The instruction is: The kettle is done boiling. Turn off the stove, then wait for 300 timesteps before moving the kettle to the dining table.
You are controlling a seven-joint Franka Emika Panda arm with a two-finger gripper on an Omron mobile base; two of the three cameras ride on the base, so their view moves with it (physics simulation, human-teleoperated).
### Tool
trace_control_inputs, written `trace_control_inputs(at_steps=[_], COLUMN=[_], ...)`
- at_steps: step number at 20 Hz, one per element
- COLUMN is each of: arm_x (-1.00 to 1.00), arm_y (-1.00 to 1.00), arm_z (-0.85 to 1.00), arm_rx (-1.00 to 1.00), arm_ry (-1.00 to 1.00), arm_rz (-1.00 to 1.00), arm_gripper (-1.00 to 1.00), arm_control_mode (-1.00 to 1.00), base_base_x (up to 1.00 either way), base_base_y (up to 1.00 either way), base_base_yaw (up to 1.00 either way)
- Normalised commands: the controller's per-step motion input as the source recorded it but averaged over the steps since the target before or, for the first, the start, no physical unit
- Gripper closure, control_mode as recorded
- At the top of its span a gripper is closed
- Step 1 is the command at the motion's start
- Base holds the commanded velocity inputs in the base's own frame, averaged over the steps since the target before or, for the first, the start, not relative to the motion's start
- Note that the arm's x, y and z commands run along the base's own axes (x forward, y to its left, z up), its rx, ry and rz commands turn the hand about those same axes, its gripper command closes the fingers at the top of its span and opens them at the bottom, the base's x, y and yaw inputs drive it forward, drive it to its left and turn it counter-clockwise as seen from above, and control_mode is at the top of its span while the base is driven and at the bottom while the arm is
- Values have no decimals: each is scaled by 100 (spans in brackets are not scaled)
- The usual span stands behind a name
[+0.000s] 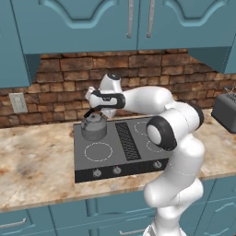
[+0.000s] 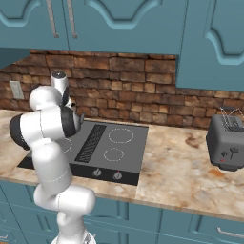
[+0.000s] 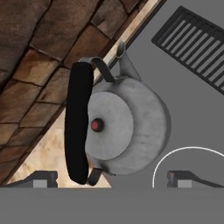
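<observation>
The kettle [image 1: 94, 126] sits on the stove's [image 1: 138, 159] rear left burner, close to the brick wall [image 1: 152, 69]. The gripper [image 3: 112, 178] hangs directly above it, jaws spread wide and holding nothing. In the hand view, the two fingertips [image 3: 43, 178] straddle the kettle's near side, its black handle [image 3: 78, 127] arching over the red-knobbed lid, clear of both tips.

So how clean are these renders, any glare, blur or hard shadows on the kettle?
Hand view: kettle sharp, evenly lit, soft shading, no glare. Left base view: kettle slightly soft at low resolution, faint shadow on the stove. Right base view: flat even lighting, no glare.
</observation>
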Motion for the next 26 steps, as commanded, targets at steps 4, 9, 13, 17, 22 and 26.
trace_control_inputs(at_steps=[4,9,13,17,22,26], arm_x=[15,17,20,20,20,21], arm_y=[8,8,7,4,4,5], arm_z=[-12,-9,-6,-9,-14,-13], arm_rx=[-1,-1,-1,0,-1,-1], arm_ry=[0,0,0,0,1,1], arm_rz=[0,0,0,0,0,0], arm_gripper=[-100,-100,-100,-100,-100,-100], arm_control_mode=[-100,-100,-100,-100,-100,-100], base_base_x=[0,0,0,0,0,0], base_base_y=[0,0,0,0,0,0], base_base_yaw=[0,0,0,0,0,0])
